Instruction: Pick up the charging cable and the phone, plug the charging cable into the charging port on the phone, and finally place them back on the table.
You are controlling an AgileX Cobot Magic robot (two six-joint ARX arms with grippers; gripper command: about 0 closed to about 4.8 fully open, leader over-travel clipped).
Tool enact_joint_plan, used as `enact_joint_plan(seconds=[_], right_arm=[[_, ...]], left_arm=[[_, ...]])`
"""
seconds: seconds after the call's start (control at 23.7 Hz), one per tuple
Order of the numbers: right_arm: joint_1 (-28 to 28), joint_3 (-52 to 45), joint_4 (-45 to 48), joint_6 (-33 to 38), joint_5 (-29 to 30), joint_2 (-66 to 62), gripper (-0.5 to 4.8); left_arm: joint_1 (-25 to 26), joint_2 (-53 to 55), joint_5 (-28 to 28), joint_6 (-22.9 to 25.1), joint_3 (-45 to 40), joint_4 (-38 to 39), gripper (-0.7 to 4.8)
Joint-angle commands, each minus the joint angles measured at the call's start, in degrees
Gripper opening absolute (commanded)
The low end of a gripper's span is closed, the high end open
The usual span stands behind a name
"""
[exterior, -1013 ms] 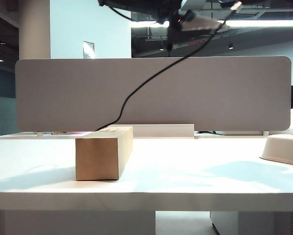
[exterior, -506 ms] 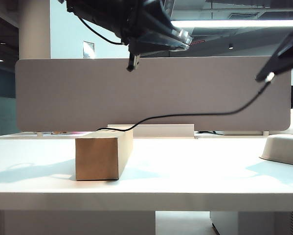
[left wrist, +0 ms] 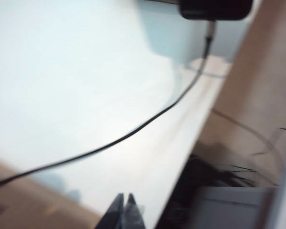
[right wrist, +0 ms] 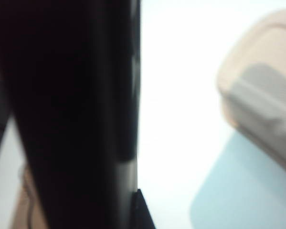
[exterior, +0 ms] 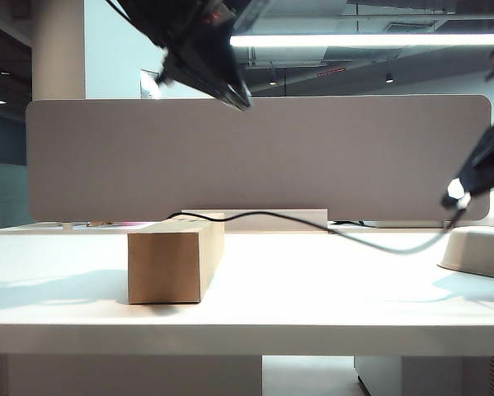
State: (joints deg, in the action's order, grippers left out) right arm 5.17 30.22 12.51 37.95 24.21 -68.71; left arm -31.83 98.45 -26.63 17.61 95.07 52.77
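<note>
Landmark: the cardboard box point(exterior: 176, 257) stands on the white table point(exterior: 312, 289), left of the table's middle, in front of the grey divider panel point(exterior: 329, 157).
Left gripper: high above the box, against the divider's top edge in the exterior view point(exterior: 240, 101); blurred there. In its own wrist view the two fingertips point(left wrist: 124, 210) are pressed together with nothing between them.
Right gripper: far to the right of the box, near the picture's edge, above a pale tub point(exterior: 482, 247); partly cut off point(exterior: 469, 186). Its jaws are pinched on the phone.
Phone: a dark slab filling much of the left half of the right wrist view point(right wrist: 66, 109), too close and blurred to show detail; in the left wrist view only its lower end point(left wrist: 216, 8) shows, the rest cut off.
Cable: the black cord point(exterior: 354, 235) runs from behind the box's top, sags over the table to the right and rises to the right gripper. In the left wrist view point(left wrist: 147, 121) its plug end meets the phone's edge.
Port: hidden; how deep the plug sits cannot be told.
Tub: pale, blurred in the right wrist view point(right wrist: 257, 100).
</note>
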Motion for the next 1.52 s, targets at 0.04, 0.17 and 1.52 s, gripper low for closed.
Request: enact_joint_plan(seconds=[0.04,0.17,1.52], right_arm=[[-0.04,0.35,2.75,-2.03,-1.9,-3.1,-0.05],[0.0,0.35,3.15,-2.51,-2.71,-5.73,-0.05],[0.94,0.35,-7.45,-1.57,-11.26,-15.69,3.73]], left_arm=[[0.2,-4.7,7.89,0.55,-2.21,-3.32,-0.06],[0.87,-9.55,13.35,-0.48,-8.55,-11.04,-0.06],[8.28,-28.02,12.24,-0.44,-30.91,-21.86,-0.06]])
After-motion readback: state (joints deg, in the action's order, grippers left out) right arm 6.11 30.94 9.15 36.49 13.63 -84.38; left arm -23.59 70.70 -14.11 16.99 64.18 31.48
